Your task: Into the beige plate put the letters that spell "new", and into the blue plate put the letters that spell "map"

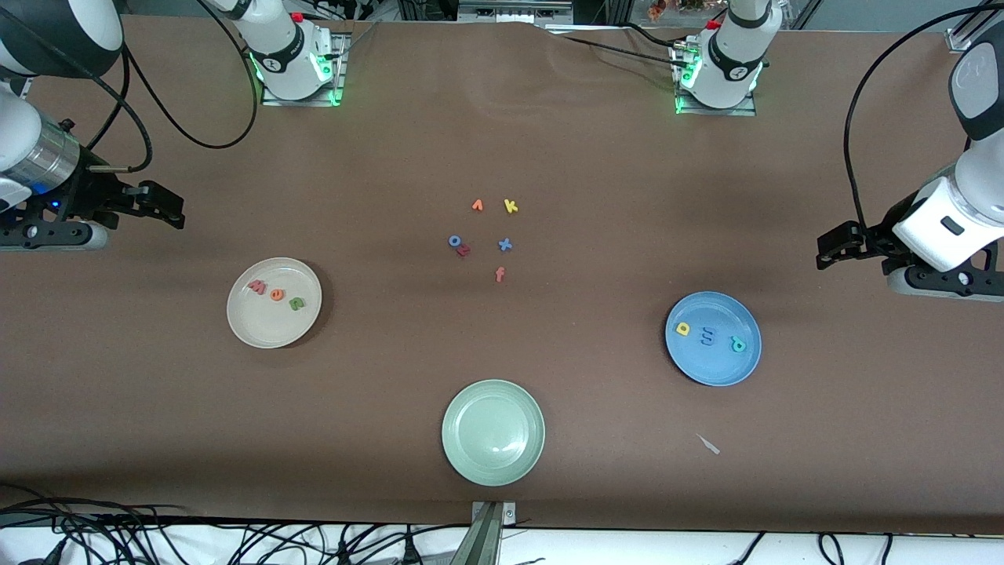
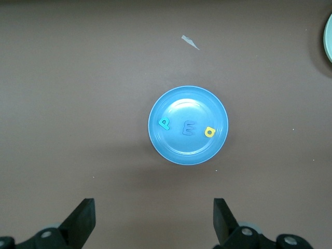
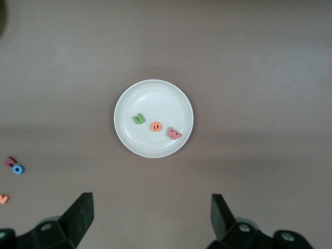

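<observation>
**Observer:** Since both words already sit in their plates, you have little left to place. Beige plate (image 1: 274, 302), toward the right arm's end of the table: pink w (image 1: 256, 287), orange e (image 1: 277, 295), green n (image 1: 296, 303) in a row inside it. Blue plate (image 1: 713, 338), toward the left arm's end: yellow a (image 1: 683, 329), blue m (image 1: 707, 337), teal p (image 1: 737, 344), all inside the rim.

**Operator's aide:** And the grippers?

**Observer:** Left gripper (image 1: 831, 249) hangs up and out by the table's edge at about 2 o'clock from the blue plate, jaws spread wide, nothing between them. Right gripper (image 1: 161, 205) is likewise apart and empty, at about 10 o'clock from the beige plate. Both arms wait.

**Aide:** What does doing this step well look like?

**Observer:** My judgement: you hold off. Keep both grippers high and clear of the plates so no letter is nudged. Leave the cluster at table centre alone: yellow k (image 1: 511, 205), blue x (image 1: 505, 245), salmon f (image 1: 500, 274). The pale green plate (image 1: 493, 432), at 6 o'clock from that cluster, holds nothing.

**Aide:** Any view telling you more?

**Observer:** Wrist views look straight down on each plate, so letter shapes read better there. Only the front view shows both plates and the spare letters together.
</observation>
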Robot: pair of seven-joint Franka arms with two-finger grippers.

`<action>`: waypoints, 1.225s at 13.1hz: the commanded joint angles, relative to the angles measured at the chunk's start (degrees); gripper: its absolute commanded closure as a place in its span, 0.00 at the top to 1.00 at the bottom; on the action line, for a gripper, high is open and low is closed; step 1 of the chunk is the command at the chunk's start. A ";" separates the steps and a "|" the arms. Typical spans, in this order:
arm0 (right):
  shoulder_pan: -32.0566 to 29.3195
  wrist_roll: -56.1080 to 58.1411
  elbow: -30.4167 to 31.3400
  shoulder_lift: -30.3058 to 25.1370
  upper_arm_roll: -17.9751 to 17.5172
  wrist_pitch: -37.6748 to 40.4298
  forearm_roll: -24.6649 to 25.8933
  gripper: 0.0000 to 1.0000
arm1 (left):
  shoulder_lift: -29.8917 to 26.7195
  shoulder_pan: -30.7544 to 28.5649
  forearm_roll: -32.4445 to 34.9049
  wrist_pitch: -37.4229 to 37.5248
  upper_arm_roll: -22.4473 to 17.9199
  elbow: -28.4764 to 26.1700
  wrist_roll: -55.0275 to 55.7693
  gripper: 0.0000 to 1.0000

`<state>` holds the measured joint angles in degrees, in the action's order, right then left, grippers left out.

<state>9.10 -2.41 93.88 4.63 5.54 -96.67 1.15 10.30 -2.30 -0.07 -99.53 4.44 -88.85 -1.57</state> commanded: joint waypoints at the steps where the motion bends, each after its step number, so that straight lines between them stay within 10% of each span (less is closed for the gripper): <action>1: -0.40 0.91 -1.94 0.74 0.09 1.49 -0.44 1.00 | 0.60 0.28 1.38 1.09 0.13 1.57 -0.19 1.00; 16: -0.22 0.65 -2.65 0.74 0.00 1.49 -0.18 1.00 | 0.51 -0.07 1.47 1.44 0.04 1.92 -0.28 1.00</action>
